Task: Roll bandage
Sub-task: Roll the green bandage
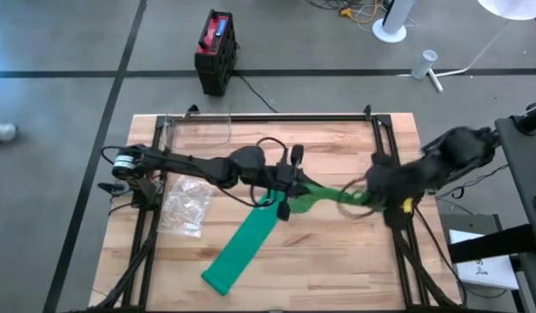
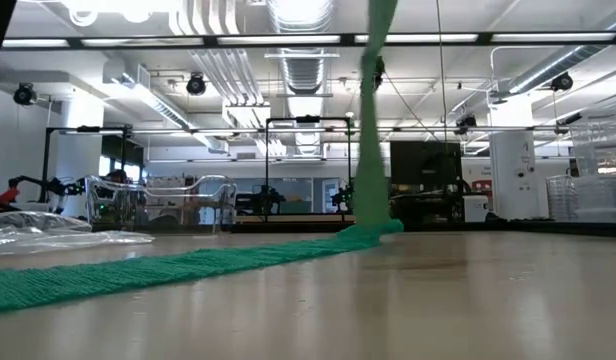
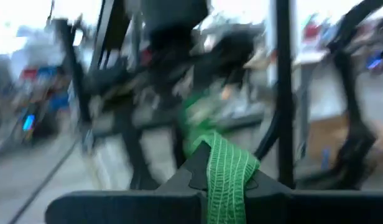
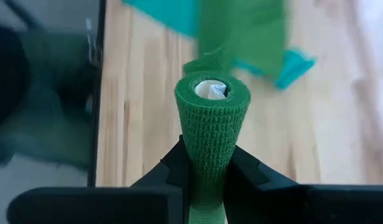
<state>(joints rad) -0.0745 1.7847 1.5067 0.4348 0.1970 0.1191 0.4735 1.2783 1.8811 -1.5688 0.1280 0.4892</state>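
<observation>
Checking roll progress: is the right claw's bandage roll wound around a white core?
Yes: in the right wrist view, the green roll clamped in the right claw shows a white core at its end.

A wooden table (image 1: 338,261) with a black frame along its edges carries everything. On it lies a separate teal bandage (image 1: 242,252), a flat strip running toward the near edge (its other end lies on the wood too). A crumpled clear bag (image 1: 185,207) lies left of it.
</observation>
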